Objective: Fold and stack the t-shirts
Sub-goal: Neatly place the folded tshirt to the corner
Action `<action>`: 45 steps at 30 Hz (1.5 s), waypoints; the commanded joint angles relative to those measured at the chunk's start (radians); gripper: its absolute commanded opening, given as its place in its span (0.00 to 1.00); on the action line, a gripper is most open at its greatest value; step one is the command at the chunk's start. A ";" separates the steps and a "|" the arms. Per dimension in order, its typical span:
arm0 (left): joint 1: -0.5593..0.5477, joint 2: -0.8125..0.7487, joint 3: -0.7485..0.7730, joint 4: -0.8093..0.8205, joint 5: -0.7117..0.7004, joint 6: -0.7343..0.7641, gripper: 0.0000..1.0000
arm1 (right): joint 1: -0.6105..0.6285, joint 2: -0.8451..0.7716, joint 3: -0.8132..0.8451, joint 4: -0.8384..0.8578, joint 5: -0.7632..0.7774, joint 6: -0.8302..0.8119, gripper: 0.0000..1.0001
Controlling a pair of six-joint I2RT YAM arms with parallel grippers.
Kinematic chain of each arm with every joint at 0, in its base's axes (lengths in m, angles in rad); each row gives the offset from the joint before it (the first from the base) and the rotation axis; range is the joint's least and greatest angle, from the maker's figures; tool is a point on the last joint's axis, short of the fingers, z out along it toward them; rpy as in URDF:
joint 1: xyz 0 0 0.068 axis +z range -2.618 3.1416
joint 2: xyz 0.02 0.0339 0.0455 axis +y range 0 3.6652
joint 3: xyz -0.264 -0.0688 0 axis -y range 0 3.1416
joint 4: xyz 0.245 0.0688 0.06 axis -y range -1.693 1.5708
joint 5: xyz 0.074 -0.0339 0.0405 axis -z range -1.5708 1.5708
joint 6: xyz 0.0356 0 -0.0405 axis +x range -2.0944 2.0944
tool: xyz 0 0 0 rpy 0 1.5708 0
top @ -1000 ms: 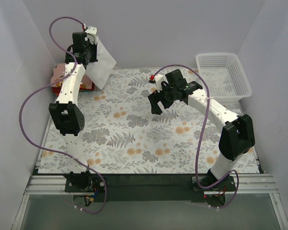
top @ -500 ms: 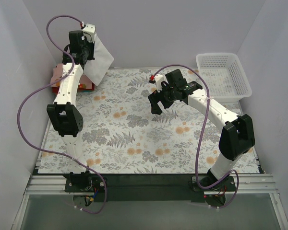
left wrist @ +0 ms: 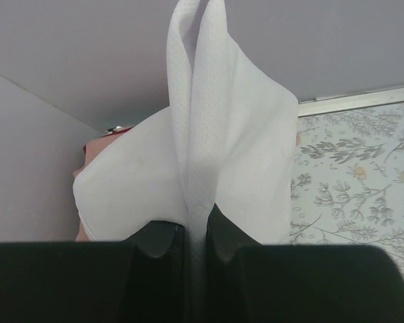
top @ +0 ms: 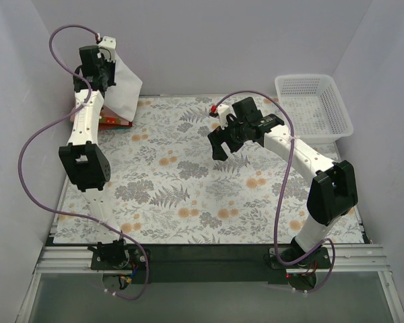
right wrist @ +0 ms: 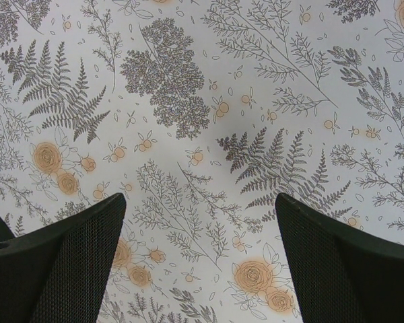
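Observation:
My left gripper (top: 102,66) is raised at the far left corner, shut on a folded white t-shirt (top: 122,91) that hangs from it. In the left wrist view the white t-shirt (left wrist: 209,155) is pinched between my fingers (left wrist: 163,235) and fans out ahead. Under it lies the stack of folded shirts, red (top: 114,122) at the table's far left edge; a bit of it shows in the left wrist view (left wrist: 94,145), mostly hidden. My right gripper (top: 218,145) is open and empty above the middle of the mat, jaws wide apart (right wrist: 200,249).
A white plastic lattice basket (top: 313,104) stands at the far right. The floral mat (top: 202,195) covers the table. Grey walls close in on the left, back and right.
My left gripper has moved left with the white t-shirt, now hanging over the stack at the far left. The right arm has not moved.

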 commanded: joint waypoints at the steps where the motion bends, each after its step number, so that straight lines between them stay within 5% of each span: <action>1: 0.035 0.017 0.010 0.031 -0.008 0.034 0.00 | -0.003 0.000 0.015 -0.010 -0.016 0.006 0.98; 28: 0.215 0.230 0.067 0.163 0.084 0.241 0.00 | -0.003 0.048 0.020 -0.022 -0.036 0.015 0.98; 34: 0.269 0.242 0.111 0.242 0.071 0.227 0.43 | -0.003 0.040 0.024 -0.025 -0.041 0.021 0.98; 36: 0.279 0.212 0.121 0.240 0.088 0.195 0.50 | -0.003 0.037 0.023 -0.023 -0.044 0.021 0.98; 41: 0.307 0.083 0.038 0.231 0.199 0.128 0.52 | -0.003 0.023 0.023 -0.020 -0.055 0.021 0.98; 45: 0.327 -0.044 -0.038 0.148 0.318 0.042 0.43 | -0.004 0.013 0.012 -0.020 -0.070 0.020 0.98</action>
